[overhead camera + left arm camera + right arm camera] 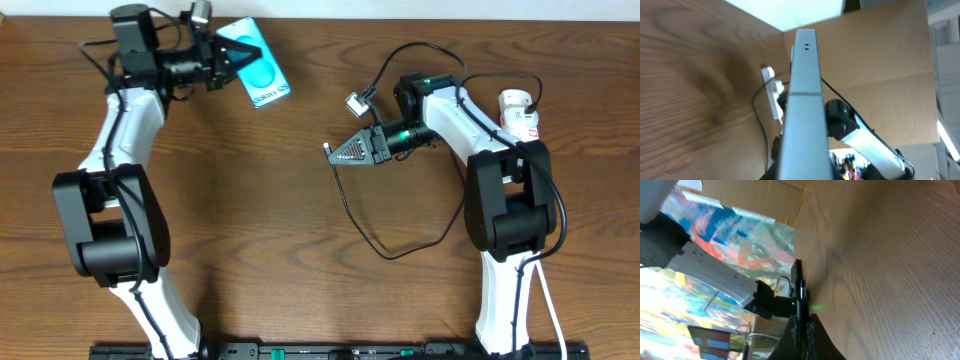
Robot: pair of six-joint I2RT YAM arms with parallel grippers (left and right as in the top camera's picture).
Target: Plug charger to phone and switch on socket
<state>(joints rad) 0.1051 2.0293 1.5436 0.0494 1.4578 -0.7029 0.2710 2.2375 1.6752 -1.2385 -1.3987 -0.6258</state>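
2 pincers, both clamped: left pincer (pixel 222 60) grips the phone (pixel 260 65), right pincer (pixel 333 151) pinches the charger (pixel 388 256) by its plug tip. Phone sits ahead of right pincer's tips, well apart, long axis slanting roughly toward it.
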